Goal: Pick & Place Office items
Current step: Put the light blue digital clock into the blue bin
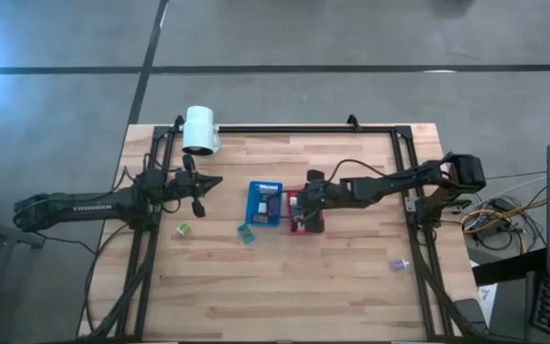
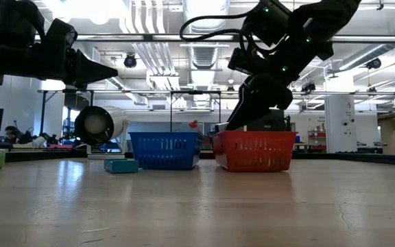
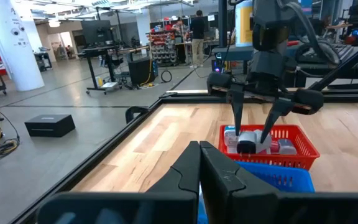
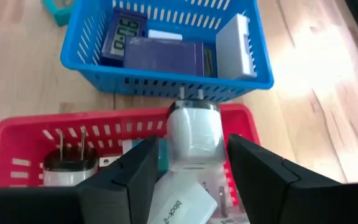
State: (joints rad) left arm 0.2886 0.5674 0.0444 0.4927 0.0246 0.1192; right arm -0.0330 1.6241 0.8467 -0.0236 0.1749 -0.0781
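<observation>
The right gripper (image 4: 185, 171) hangs over the red basket (image 4: 17, 134), its 2 fingers spread on either side of a white plug adapter (image 4: 194, 137) resting in the basket. The left gripper (image 1: 213, 182), pressed together, waits above the table (image 1: 285, 277) near the white lamp head (image 1: 200, 129). Beside the red basket stands the blue basket (image 4: 166, 81), and a teal item (image 1: 246, 233) lies on the table just in front of it.

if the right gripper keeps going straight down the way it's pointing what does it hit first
Most likely the white plug adapter lying between the open right gripper fingers, inside the red basket. Whether it already rests on the items underneath is unclear.
</observation>
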